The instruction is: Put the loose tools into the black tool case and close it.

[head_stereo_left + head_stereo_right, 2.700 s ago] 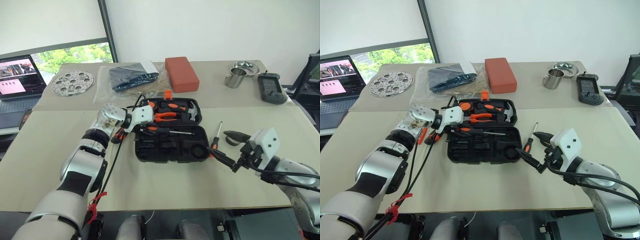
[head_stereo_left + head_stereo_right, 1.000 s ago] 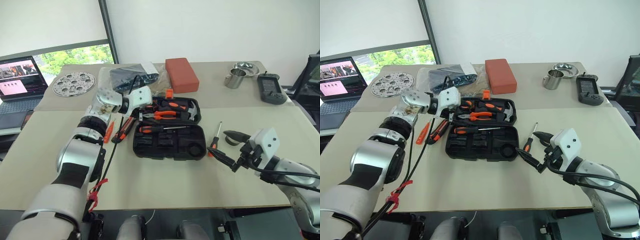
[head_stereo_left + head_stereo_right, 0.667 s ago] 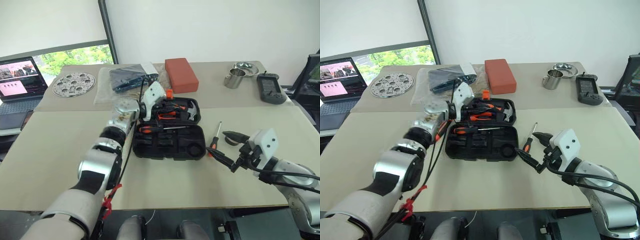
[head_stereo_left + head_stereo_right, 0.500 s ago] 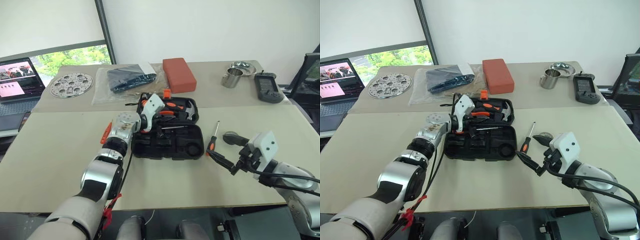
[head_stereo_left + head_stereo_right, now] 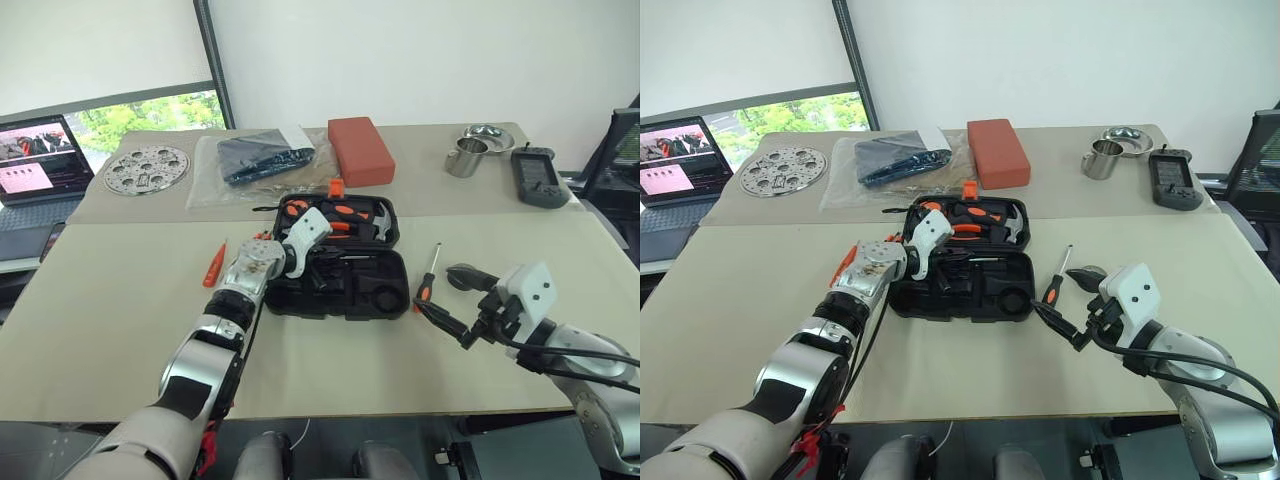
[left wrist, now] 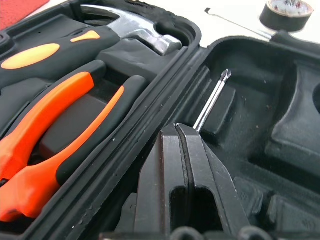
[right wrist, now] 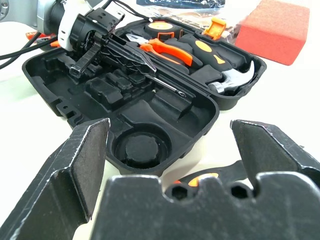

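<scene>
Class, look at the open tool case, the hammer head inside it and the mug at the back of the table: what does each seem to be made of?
Tool case: likely matt black moulded plastic, with shaped slots. Hammer head: bare metal, probably steel, with a dull grey shine. Mug: apparently polished metal, bright and reflective.

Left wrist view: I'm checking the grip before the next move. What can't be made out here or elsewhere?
Screwdriver: left wrist view, handle hidden behind the left gripper's shut fingers; whether they pinch it is unclear.
Tape roll: left wrist view, cut off by the picture's edge.
Second screwdriver: right wrist view, mostly behind the open right gripper.
</scene>
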